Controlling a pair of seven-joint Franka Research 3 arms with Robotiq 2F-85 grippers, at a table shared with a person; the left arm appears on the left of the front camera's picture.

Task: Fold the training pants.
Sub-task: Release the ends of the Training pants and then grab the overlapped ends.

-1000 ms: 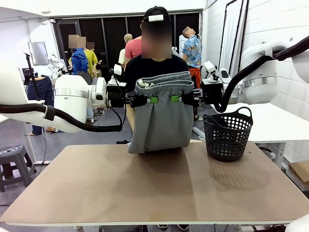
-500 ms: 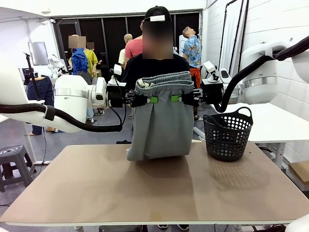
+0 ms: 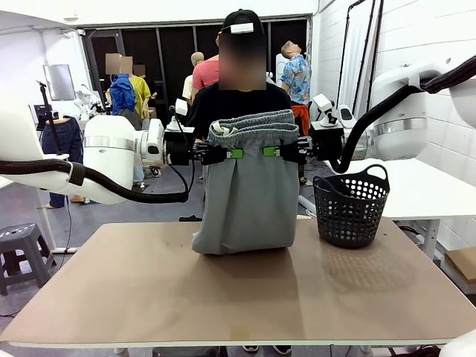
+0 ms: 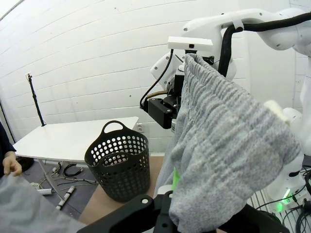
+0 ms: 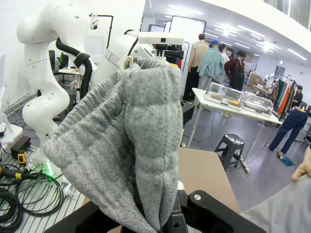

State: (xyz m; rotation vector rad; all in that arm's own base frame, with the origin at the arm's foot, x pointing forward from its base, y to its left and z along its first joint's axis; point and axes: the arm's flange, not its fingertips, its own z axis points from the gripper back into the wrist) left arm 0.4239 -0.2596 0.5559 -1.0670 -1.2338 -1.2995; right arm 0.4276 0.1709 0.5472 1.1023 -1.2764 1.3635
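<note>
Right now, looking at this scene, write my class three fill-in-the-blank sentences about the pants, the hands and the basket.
The left hand and right hand are both ____ on the pants. The pants hang with the waistband at the ____. The basket stands on the table to the robot's ____ of the pants.
Missing words: shut; top; right.

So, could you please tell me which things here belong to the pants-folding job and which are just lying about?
Part of the job:
- training pants, hanging by the waistband
- left gripper and right gripper, both shut on that waistband
- table below them

Just lying about:
- black basket on the table's right side
- stool on the floor
</note>
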